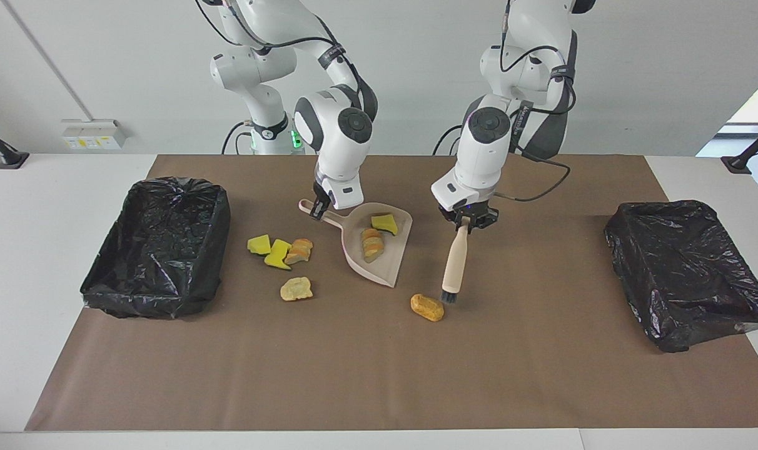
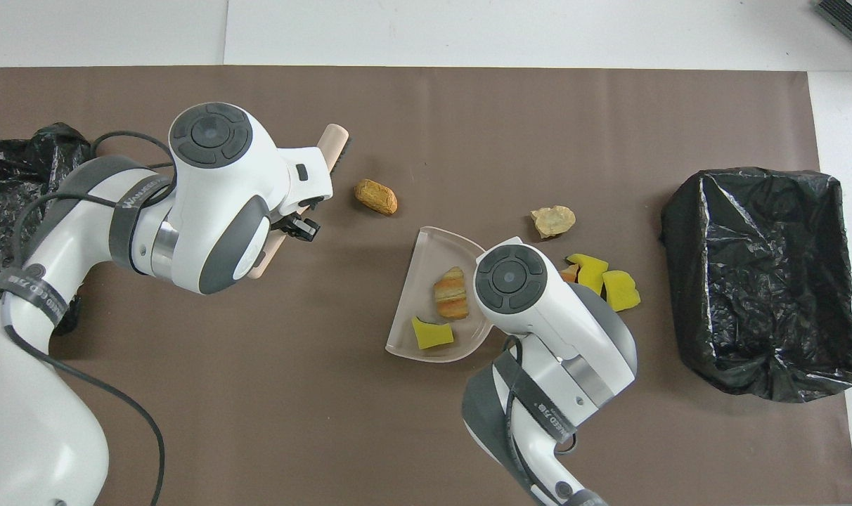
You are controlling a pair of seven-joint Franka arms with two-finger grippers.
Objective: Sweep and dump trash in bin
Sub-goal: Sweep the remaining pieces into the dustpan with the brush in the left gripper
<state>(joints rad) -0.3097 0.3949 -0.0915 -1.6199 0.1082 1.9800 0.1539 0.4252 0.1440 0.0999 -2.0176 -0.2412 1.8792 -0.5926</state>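
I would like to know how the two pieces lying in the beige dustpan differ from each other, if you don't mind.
The flat bright yellow sponge piece is plain and angular; the tan-orange bread-like lump is rounded, ridged and striped. The sponge piece lies nearer the robots and nearer the beige dustpan's open edge. Both rest loose inside the pan, whose handle the right gripper holds.
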